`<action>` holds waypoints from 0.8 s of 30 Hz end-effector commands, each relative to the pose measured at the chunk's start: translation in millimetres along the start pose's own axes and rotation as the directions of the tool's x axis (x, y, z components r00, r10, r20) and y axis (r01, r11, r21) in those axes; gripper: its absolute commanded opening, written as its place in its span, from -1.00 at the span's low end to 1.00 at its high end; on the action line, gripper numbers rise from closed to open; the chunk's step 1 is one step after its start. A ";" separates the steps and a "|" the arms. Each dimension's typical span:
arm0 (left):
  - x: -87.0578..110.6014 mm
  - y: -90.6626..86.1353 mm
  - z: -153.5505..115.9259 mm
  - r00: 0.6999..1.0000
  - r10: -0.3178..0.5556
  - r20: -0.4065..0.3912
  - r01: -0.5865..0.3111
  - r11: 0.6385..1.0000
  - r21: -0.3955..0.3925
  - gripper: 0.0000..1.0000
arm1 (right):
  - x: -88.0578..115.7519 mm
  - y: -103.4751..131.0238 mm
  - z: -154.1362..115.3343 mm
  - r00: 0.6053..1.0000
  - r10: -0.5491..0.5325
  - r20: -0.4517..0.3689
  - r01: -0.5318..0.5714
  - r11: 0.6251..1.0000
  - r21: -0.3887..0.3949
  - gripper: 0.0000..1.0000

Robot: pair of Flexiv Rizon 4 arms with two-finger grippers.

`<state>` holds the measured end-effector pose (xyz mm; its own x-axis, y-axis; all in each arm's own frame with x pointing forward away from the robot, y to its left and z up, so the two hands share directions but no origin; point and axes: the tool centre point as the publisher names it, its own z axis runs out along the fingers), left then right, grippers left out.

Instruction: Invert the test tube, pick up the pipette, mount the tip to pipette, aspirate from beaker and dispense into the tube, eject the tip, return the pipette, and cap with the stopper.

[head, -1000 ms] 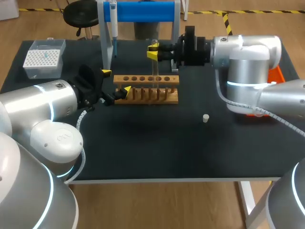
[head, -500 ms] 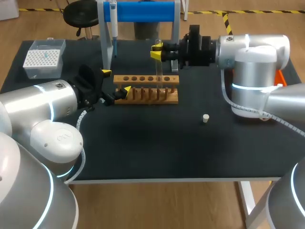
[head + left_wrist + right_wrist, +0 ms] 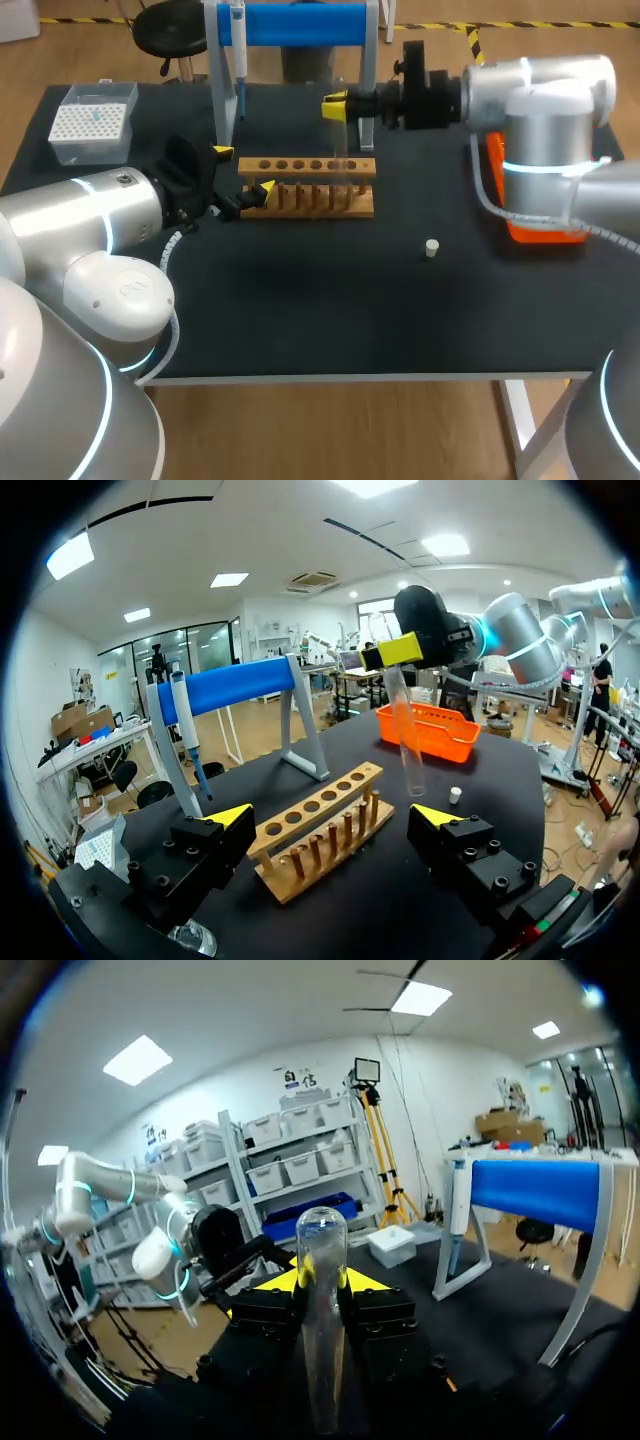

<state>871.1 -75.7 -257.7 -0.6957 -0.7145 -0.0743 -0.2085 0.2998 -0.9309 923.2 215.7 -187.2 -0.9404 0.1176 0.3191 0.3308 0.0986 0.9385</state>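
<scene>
The head camera looks down from behind; the wrist cameras seemingly face each other, both with the tube [image 3: 404, 730] in view.

In right wrist view the test tube [image 3: 322, 1250] covers only the inner edges of the right hand [image 3: 322, 1282]'s yellow tips, and it runs on down past the fingers. In head view the tube is faint, and its lower end is hard to tell from the rack [image 3: 308, 187]. The orange basket [image 3: 530, 228] is partly hidden by the right arm. In left wrist view a bit of clear glass [image 3: 192, 938] shows under the left hand [image 3: 332, 815], too little to tell what it is. The tip box [image 3: 103, 848] is partly hidden there by the left hand. The stopper [image 3: 431, 248] is too small for detail.
</scene>
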 end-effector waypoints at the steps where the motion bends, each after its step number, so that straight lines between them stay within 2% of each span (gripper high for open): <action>1: -1.2 0.6 0.0 1.000 -0.001 -0.005 0.001 1.000 0.002 1.00 | -13.6 6.1 -7.6 0.928 0.341 -0.150 -0.325 0.938 0.125 -1.00; 7: -1.2 0.6 0.0 1.000 -0.001 -0.005 0.001 1.000 0.002 1.00 | -23.0 4.5 -7.7 0.786 0.589 -0.187 -0.570 0.808 0.152 -1.00; 8: -1.2 0.6 0.0 1.000 -0.001 -0.005 0.001 1.000 0.002 1.00 | -24.0 3.9 -7.0 0.769 0.611 -0.188 -0.591 0.792 0.154 -1.00; 10: -1.2 0.6 0.0 1.000 -0.001 -0.005 0.001 1.000 0.002 1.00 | -25.8 2.4 -5.3 0.710 0.675 -0.203 -0.652 0.738 0.173 -1.00; 16: -1.2 0.6 0.0 1.000 -0.001 -0.005 0.001 1.000 0.002 1.00 | -26.8 0.3 -1.9 0.596 0.775 -0.212 -0.750 0.631 0.197 -1.00; 19: -1.2 0.6 0.0 1.000 -0.001 -0.005 0.001 1.000 0.002 1.00 | -26.5 -0.3 -1.3 0.556 0.803 -0.214 -0.779 0.593 0.203 -1.00; 24: -1.2 0.6 0.0 1.000 -0.001 -0.005 0.001 1.000 0.002 1.00 | -23.3 -3.6 -0.4 0.512 0.841 -0.176 -0.809 0.541 0.230 -1.00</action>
<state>871.1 -75.7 -257.7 -0.6956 -0.7145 -0.0743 -0.2085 0.2998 -0.9309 939.5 212.1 -194.0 -0.4079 -0.0091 0.9130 0.9038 0.1381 0.4052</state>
